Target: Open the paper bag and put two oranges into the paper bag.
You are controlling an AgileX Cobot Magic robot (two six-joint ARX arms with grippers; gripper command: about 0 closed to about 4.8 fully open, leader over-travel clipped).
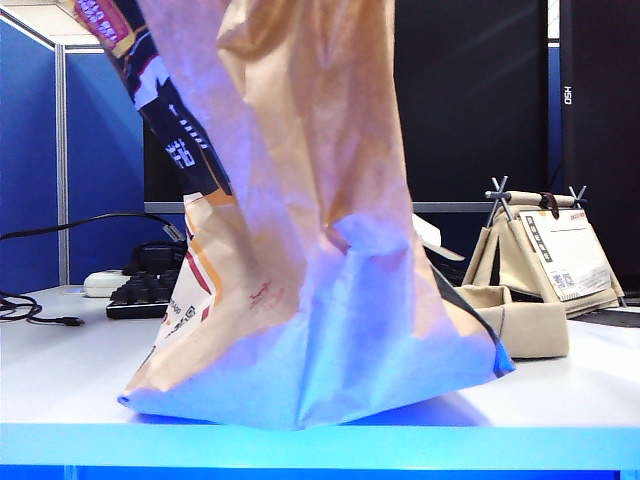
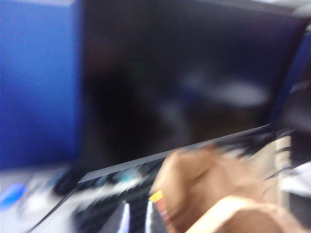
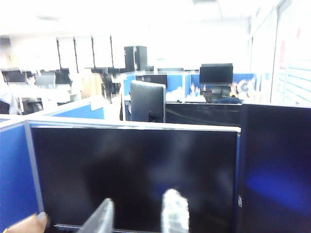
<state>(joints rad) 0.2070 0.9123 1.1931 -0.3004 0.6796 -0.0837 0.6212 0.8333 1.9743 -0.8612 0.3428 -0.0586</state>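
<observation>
I am reading the paper bag (image 1: 300, 250) as light, thin and crumple-prone, standing tall on the counter (image 1: 560, 400), so I am judging its top rim the place to pinch. The left gripper's jaws are out of frame, slightly parted, brown paper blurring just below them. The right gripper (image 3: 136, 216) is aiming at a monitor (image 3: 136, 174), jaws parted, holding nothing, bag barely in its view.

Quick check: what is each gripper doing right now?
Left gripper: out of frame, slightly open; holding anything cannot be told.
Right gripper: fingers apart, empty, raised facing the monitor.
</observation>
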